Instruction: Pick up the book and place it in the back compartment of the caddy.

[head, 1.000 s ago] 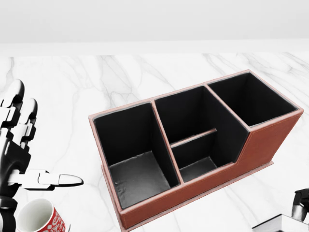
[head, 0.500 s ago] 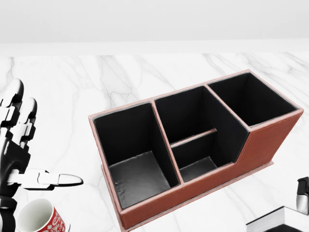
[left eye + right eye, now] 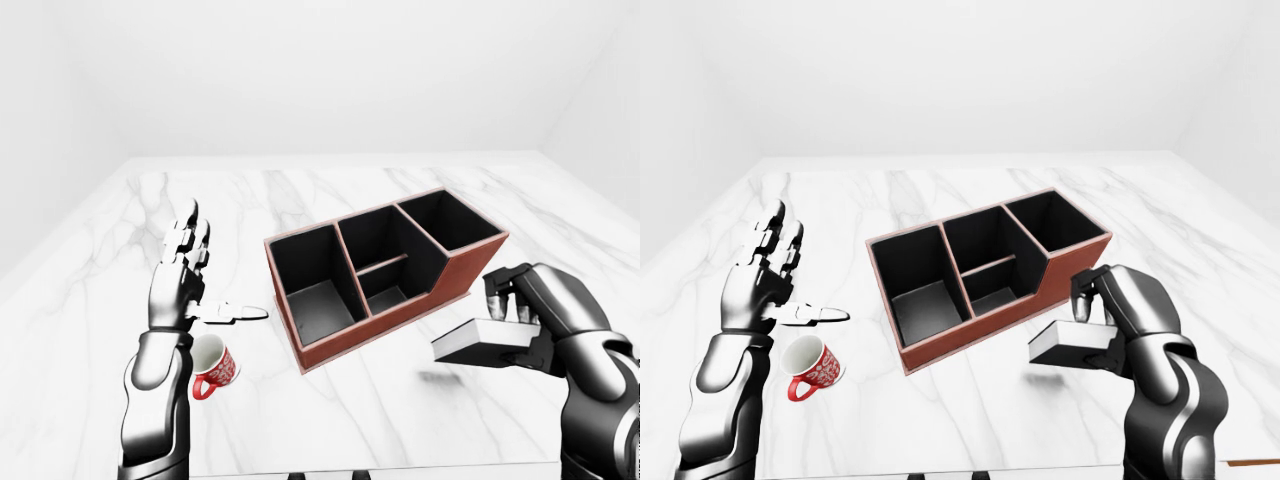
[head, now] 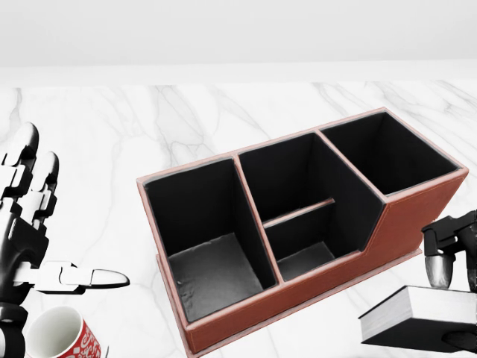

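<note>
The caddy is red-brown with a black lining and stands slantwise mid-table. It has one large compartment at its left end, a middle one split by a low divider, and one at its upper right end. All of them look bare. The book, dark-covered with white page edges, lies flat in my right hand, which is shut on it. It hangs a little above the table, just right of the caddy's lower right wall, and casts a faint shadow below. My left hand is raised open left of the caddy, fingers up, thumb pointing at it.
A red and white mug stands on the marble table under my left hand. The table's lower edge runs close below the mug and the book. White walls rise beyond the table's top edge.
My right hand has risen with the book, coming up and leftward into the head view's lower right corner toward the caddy. The left hand, mug and caddy have not moved.
</note>
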